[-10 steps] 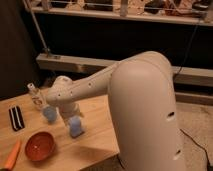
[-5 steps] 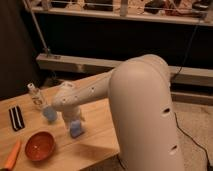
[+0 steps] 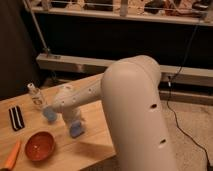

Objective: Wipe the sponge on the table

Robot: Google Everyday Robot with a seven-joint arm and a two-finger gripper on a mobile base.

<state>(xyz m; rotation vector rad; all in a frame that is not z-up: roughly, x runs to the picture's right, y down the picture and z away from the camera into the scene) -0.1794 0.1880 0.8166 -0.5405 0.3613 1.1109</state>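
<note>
Scene entry, nearest item to farthest.

1. Arm (image 3: 134,107): a bulky white housing fills the foreground and reaches left and down over the table (image 3: 89,148).
2. Orange stick-shaped item (image 3: 11,158) at the near-left edge, with a red-orange bowl (image 3: 40,145) just beside it.
3. Sponge (image 3: 76,132): a light-blue block lying on the wood to the right of the bowl, near the front edge.
4. Gripper (image 3: 75,125): pointed down, its tip at the top of the sponge. Whether or not it clasps the block cannot be told.
5. Pale-blue cup (image 3: 49,115) behind and left of the sponge, apart from it. A striped black-and-white piece (image 3: 16,118) lies further left, and a clear bottle (image 3: 35,95) stands behind the cup.
6. Metal rail (image 3: 100,65) beyond the table's far edge.

Handling note, as a judgement: the gripper's place at the sponge fits a grasp, whether made or still to come — once wiping, press down evenly so the soft block lies flat rather than rolling. Run strokes over the bare planks around the sponge, because the bowl and the cup crowd the left side. Stop short of the front edge.
</note>
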